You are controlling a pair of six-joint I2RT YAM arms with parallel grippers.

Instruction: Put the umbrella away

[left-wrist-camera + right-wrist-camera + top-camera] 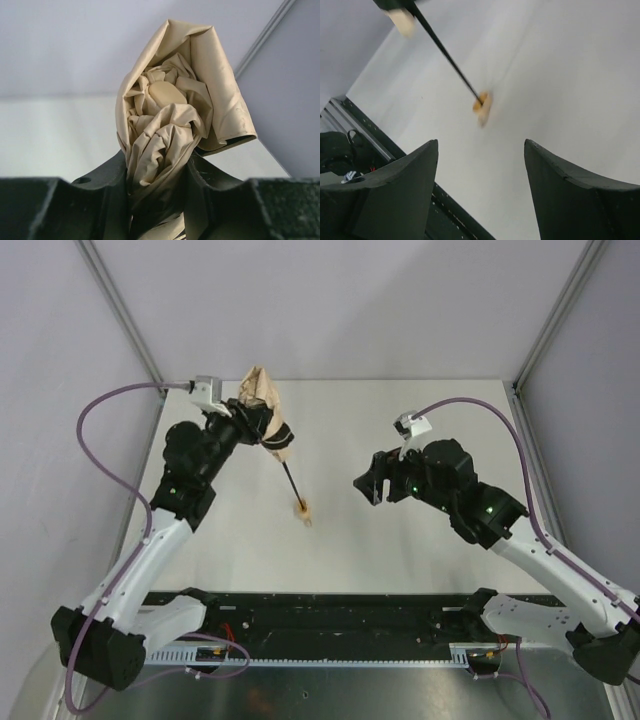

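Now gripping the umbrella (262, 398) with the left end effector (268, 436), clamped tight round the bunched tan canopy (165, 125), over the far left part of the worktop (400, 540). Holding it aloft and tilted rather than laid flat: canopy up and away, thin black shaft (290, 478) slanting down, rightward and toward the near edge, ending in the knob (301, 507). Resting on the worktop or just clear of it, cannot tell.

From the left wrist, nothing but crumpled fabric squeezed between the fingers (100, 195); no shaft or knob in that view.

Further right, the right end effector (370, 488): spread apart, empty, near the knob on its right side, touching nothing. Facing the knob roughly head-on in the right wrist view, with the shaft rising to the upper left across the line of approach. Nearer the knob than the left arm, so probably the one to take it, or to press it back along the shaft's long axis toward the canopy.

Blurred in that view: the knob. Cut off at the top edge: the upper shaft. Visible in the top external view: the join of shaft and canopy.
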